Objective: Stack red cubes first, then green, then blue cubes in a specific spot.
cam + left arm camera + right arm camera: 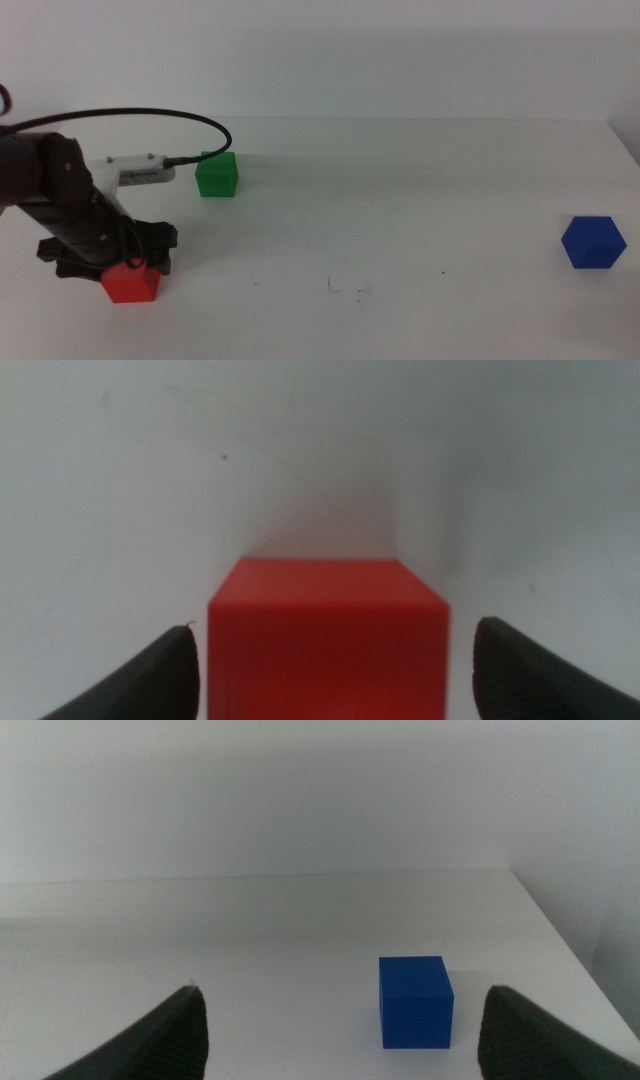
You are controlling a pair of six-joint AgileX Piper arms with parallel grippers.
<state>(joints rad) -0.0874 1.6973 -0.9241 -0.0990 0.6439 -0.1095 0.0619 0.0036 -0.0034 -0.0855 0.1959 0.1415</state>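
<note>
The left claw (118, 268) is lowered at the bench's (400, 220) near left, spread wide around the red cube (131, 282); in the left wrist view the cube (328, 640) sits between both jaws with a gap at one side. The green cube (217, 174) is seen behind it, apart. The blue cube (593, 242) rests far right. The right claw (340, 1050) is held wide, the blue cube (415, 1001) ahead of it. Dark specks (335, 290) mark the bare spot at mid-bench.

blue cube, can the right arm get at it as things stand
Probably yes. The blue cube sits alone on bare white table, ahead of the right gripper, whose jaws are open wider than the cube. Nothing lies between them. The left gripper is far off, around the red cube.
</note>
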